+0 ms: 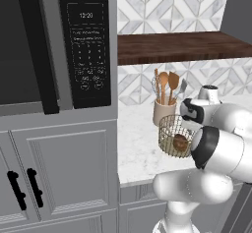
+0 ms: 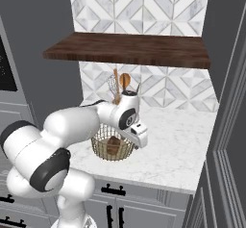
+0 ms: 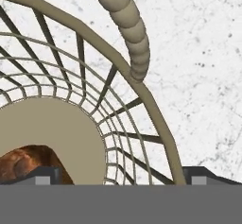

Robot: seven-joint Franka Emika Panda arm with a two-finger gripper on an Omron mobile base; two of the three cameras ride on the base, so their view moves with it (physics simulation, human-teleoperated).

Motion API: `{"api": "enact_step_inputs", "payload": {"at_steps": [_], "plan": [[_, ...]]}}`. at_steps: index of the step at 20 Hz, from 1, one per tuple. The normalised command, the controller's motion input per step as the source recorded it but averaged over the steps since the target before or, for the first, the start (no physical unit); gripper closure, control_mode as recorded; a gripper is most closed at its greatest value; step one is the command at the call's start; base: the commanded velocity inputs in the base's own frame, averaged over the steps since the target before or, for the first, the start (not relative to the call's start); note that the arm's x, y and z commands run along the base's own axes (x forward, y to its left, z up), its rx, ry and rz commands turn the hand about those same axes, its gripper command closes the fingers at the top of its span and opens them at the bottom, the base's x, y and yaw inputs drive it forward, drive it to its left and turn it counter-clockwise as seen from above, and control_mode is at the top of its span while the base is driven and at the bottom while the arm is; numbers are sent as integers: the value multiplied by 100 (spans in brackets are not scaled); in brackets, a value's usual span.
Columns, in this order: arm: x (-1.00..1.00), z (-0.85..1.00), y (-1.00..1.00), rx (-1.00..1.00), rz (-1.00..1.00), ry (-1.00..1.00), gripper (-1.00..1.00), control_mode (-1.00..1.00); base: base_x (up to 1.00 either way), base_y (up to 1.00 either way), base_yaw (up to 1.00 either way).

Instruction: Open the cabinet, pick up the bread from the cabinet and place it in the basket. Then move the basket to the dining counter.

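Observation:
The golden-tan wire basket (image 1: pixel 171 132) (image 2: pixel 106 146) stands on the marble worktop (image 2: pixel 178 145) near its front edge. The brown bread (image 1: pixel 180 142) (image 2: pixel 113 145) (image 3: pixel 26 164) lies inside on the basket's tan base. My gripper (image 3: pixel 124 176) (image 2: pixel 139 144) points down at the basket's right side. It is open, with its two dark fingertips (image 3: pixel 45 175) wide apart on either side of the basket's rim (image 3: pixel 160 119). One tip is inside the basket near the bread and the other is outside over the marble. A beaded handle (image 3: pixel 126 24) hangs from the rim.
A beige pot of wooden utensils (image 1: pixel 164 110) stands just behind the basket by the tiled wall. A dark wooden shelf (image 1: pixel 177 47) (image 2: pixel 129 49) runs overhead. A microwave (image 1: pixel 88 45) and grey panelled doors (image 1: pixel 59 173) are to the left, with a tall grey panel (image 2: pixel 226 126) on the right.

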Motion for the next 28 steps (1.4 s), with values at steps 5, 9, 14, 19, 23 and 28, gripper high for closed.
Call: {"api": "enact_step_inputs", "payload": {"at_steps": [5, 9, 14, 19, 23, 28], "plan": [[0, -9, 6, 1, 0, 0, -100, -100, 0, 0, 0], [0, -6, 36, 0, 0, 0, 100, -100, 0, 0, 0], [0, -6, 40, 0, 0, -1, 100, -100, 0, 0, 0], [-20, 1, 26, -1, -5, -4, 100, -100, 0, 0, 0], [-29, 21, 15, 0, -11, -3, 100, -100, 0, 0, 0], [-21, 57, -3, 10, -23, -1, 100, -100, 0, 0, 0]]}}
